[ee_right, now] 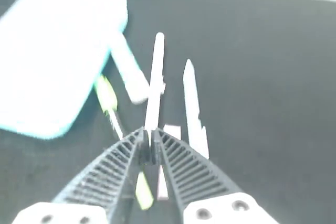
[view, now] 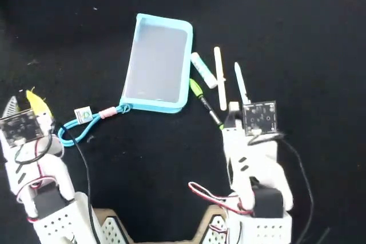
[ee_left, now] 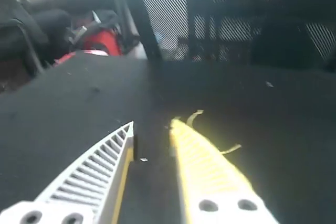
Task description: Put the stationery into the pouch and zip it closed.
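Honestly, right gripper (ee_right: pixel 149 139), pinched together and empty, needs spreading wide before squarely straddling the thin white plastic stick (ee_right: pixel 156 72) mid-frame.

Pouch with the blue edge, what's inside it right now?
Nothing shows through the pale front of the pouch, though that panel could hide contents. The green pen, white marker and two slim white pens lie outside, beside it.

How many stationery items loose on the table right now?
5, all right of the pouch: short white tube nearest it, green-capped pen beside that, cream stick, then white pen. A small white piece near the stick's end is the fifth.
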Robot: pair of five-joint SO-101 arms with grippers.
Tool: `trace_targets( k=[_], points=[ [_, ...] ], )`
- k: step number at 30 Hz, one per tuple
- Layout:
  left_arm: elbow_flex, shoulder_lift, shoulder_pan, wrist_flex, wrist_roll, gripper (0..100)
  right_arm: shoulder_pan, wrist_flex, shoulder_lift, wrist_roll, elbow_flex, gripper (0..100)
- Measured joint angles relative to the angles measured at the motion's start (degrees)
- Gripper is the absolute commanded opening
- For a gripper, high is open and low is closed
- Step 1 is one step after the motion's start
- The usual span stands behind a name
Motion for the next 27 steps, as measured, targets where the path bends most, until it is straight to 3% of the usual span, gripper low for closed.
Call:
trace_targets(
  k=[6, 12, 21, 27],
  points=[
    [-11.3, 0.0, -0.4, 12.5, 0.1, 15, -0.3, 0.3, 0.0, 3.9, -14.3, 1.8],
    [-23.4, -0.6, 6.7, 26.5, 0.1, 16, -0.4, 8.2, -0.1, 6.2, -30.9, 14.2],
    [-18.5, 6.4, 8.3, 24.7, 0.1, 16, -0.4, 19.3, 0.1, 7.1, -51.0, 11.9],
    [-18.4, 18.6, 8.3, 23.4, 0.1, 16, -0.4, 25.2, 16.1, 5.5, -60.5, 11.9]
  ],
)
